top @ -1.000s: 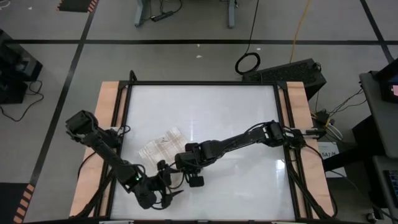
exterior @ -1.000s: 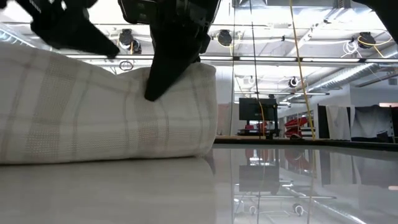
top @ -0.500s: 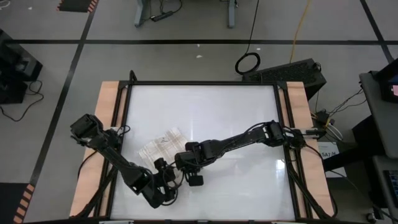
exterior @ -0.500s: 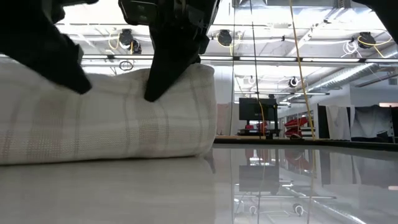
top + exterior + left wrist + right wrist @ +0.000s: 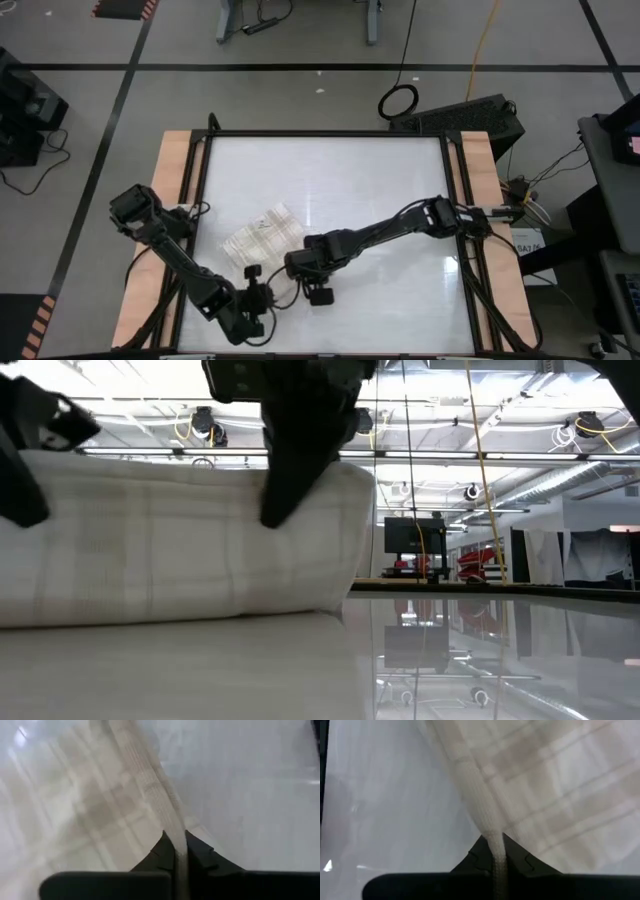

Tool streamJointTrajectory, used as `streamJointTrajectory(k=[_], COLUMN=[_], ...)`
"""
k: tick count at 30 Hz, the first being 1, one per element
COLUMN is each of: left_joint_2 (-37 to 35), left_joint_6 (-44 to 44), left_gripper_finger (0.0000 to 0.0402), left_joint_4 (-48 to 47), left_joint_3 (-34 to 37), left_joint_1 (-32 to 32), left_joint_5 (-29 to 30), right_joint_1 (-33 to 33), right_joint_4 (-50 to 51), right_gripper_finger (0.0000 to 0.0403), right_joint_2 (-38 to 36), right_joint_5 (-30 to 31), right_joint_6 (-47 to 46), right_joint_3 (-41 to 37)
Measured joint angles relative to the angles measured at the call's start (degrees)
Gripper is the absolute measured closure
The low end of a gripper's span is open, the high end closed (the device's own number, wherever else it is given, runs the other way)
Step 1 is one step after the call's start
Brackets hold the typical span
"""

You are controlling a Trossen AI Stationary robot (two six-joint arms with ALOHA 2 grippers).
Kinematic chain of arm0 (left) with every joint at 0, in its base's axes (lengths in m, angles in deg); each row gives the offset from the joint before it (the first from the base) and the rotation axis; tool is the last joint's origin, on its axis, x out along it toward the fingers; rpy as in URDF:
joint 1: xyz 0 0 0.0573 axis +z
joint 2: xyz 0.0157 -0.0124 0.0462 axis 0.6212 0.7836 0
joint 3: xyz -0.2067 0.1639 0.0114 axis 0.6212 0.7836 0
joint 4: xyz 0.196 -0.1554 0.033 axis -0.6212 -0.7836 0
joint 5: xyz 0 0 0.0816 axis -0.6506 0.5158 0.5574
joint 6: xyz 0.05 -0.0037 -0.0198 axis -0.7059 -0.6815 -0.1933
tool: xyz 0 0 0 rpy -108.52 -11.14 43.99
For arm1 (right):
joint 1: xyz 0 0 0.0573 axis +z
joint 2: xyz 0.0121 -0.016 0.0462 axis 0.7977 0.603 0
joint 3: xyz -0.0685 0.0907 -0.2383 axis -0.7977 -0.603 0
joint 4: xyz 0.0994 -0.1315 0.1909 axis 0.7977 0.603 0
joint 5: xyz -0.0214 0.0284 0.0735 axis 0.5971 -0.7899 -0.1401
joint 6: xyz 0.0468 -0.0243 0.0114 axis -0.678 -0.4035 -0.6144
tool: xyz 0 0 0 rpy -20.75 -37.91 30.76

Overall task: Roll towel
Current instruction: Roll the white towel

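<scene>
Soft plaid towel (image 5: 262, 236), thin folded cloth

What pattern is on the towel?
Cream-white with a beige-brown plaid check on the towel; clearest in the right wrist view.

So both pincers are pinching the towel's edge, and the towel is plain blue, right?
Not quite. Both the left pincer and the right pincer are shut on the towel's edge, but the right wrist view shows a cream-white towel with beige checks, not plain blue.

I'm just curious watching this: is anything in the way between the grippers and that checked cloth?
Nothing visible. The left gripper and right gripper are each already shut on an edge of the towel.
</scene>
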Motion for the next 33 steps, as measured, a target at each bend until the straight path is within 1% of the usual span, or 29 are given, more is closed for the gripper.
streamJointTrajectory(k=[3, 6, 9, 11, 15, 17, 20, 23, 26, 28, 31, 33], left_joint_2=[-0.2, -1.3, -3.6, -5.2, -7.0, -6.9, -6.8, -6.7, -6.7, -6.7, -6.7, -6.7], left_joint_6=[-5.9, -9.3, -9.3, -8.3, -4.5, -1.2, 3.4, 8.4, 10.9, 11.1, 11.0, 10.5], left_gripper_finger=[0.0384, 0.0385, 0.0386, 0.0387, 0.0387, 0.0387, 0.0388, 0.0388, 0.0388, 0.0388, 0.0388, 0.0388], left_joint_4=[-0.3, -2.8, -6.0, -7.0, -6.5, -6.7, -7.7, -8.1, -8.0, -7.9, -7.9, -7.9], left_joint_3=[0.0, 0.0, 0.0, 0.0, -0.1, -0.1, 0.0, 0.0, 0.0, 0.0, 0.0, 0.0], left_joint_1=[-0.8, -0.7, -0.6, -1.3, -4.6, -6.9, -10.2, -11.9, -12.4, -12.3, -11.3, -10.8], left_joint_5=[3.2, 3.3, 1.1, -1.4, -6.5, -7.2, -6.5, -4.0, -1.5, -1.0, -0.9, -1.0], right_joint_1=[0.6, 1.4, 2.2, 2.6, 3.3, 3.4, 3.4, 3.4, 3.8, 5.1, 8.9, 11.1], right_joint_4=[2.2, 2.7, 1.1, -1.8, -10.1, -13.7, -16.3, -16.9, -16.1, -15.6, -12.0, -9.2], right_gripper_finger=[0.0399, 0.0399, 0.0399, 0.0398, 0.0386, 0.0368, 0.0326, 0.0280, 0.0237, 0.0213, 0.0186, 0.0172], right_joint_2=[0.0, 0.0, -0.1, -0.2, -0.2, -0.2, -0.2, -0.2, -0.2, -0.2, -0.8, -1.7], right_joint_5=[0.0, -0.8, -4.2, -5.9, -7.1, -7.0, -7.0, -5.8, -5.3, -2.4, 5.9, 11.7], right_joint_6=[-2.1, -3.8, -5.6, -6.3, -6.4, -5.5, -1.6, 3.2, 5.5, 7.3, 10.0, 9.3], right_joint_3=[0.0, 0.1, 0.1, 0.1, 0.0, 0.0, 0.0, 0.0, 0.0, 0.0, 0.0, 0.0])
